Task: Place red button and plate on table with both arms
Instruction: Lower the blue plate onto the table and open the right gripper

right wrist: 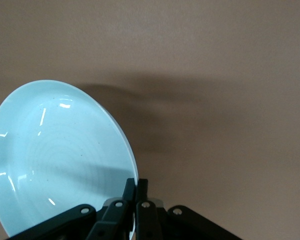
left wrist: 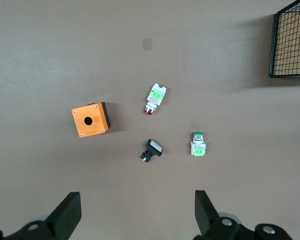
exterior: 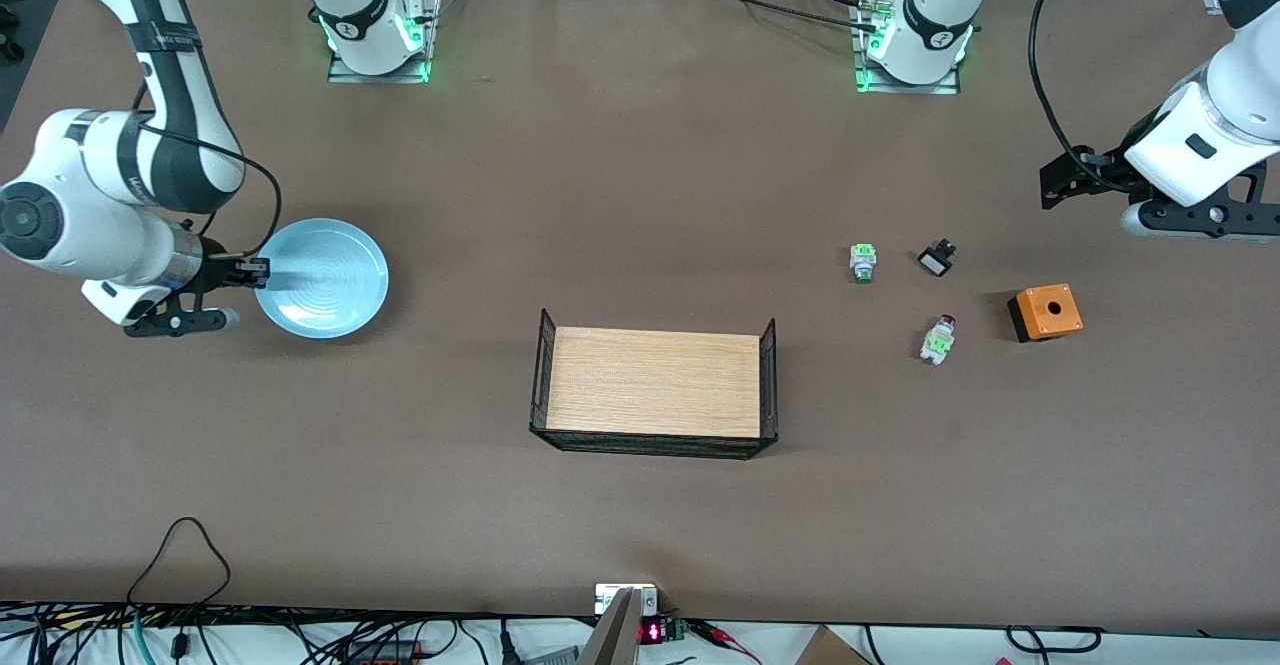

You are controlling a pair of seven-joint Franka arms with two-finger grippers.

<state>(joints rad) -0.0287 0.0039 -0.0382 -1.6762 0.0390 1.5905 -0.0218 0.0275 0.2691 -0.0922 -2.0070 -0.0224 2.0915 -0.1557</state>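
My right gripper [exterior: 256,270] is shut on the rim of the pale blue plate [exterior: 322,278], toward the right arm's end of the table. In the right wrist view the jaws [right wrist: 138,185] pinch the plate's [right wrist: 55,155] edge, and its shadow falls on the brown table [right wrist: 215,75]. The red button [exterior: 938,339] lies on its side on the table [exterior: 640,195] toward the left arm's end. My left gripper [exterior: 1200,223] hangs open and empty in the air above that end. In the left wrist view its jaws [left wrist: 136,200] stand wide apart, well clear of the red button [left wrist: 155,99].
Beside the red button lie a green-capped switch [exterior: 863,262], a small black part [exterior: 937,259] and an orange box with a round hole [exterior: 1045,312]. A wooden-floored tray with black wire ends [exterior: 655,382] stands mid-table, nearer the front camera.
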